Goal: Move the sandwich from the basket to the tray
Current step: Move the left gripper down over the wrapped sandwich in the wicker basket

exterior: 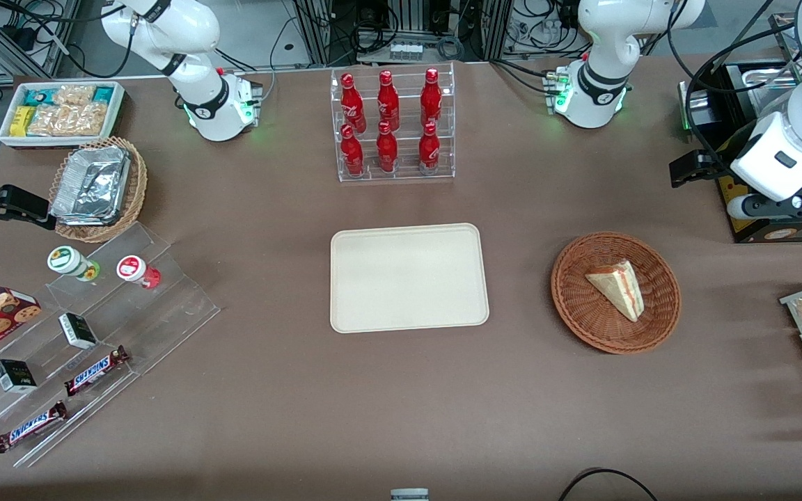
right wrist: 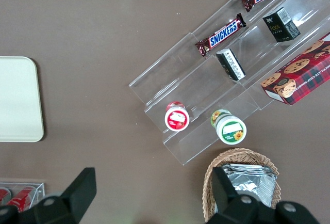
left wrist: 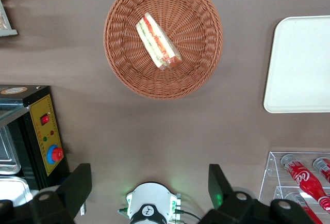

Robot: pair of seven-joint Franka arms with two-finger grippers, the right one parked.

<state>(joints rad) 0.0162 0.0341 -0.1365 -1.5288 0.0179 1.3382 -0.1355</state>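
From the front, the sandwich (exterior: pixel 617 288) lies in the basket (exterior: pixel 575 306), its thin end pointing toward the camera. The basket sits on bare brown table (exterior: pixel 401 403), well apart from the tray (exterior: pixel 408 277), with open cloth between the two and on the camera side of both. Farther from the camera than the tray stands a clear rack of red bottles (exterior: pixel 392 125). The left arm's gripper (exterior: pixel 693 169) hangs high near the working arm's end of the table, farther from the camera than the basket and beside a black appliance (exterior: pixel 756 209); here its fingers are probably apart, though only one dark tip shows clearly.

From the left wrist, the fingers (left wrist: pixel 77 188) stand wide apart with nothing between them, and the gripper (left wrist: pixel 149 185) is well above the table. The sandwich (left wrist: pixel 157 41) rests near the middle of the basket (left wrist: pixel 201 64), touching no rim. A corner of the tray (left wrist: pixel 299 64) shows, its surface bare.

From the right wrist, a tray corner (right wrist: pixel 18 100) shows, apart from a clear stepped stand of snacks (right wrist: pixel 206 100).
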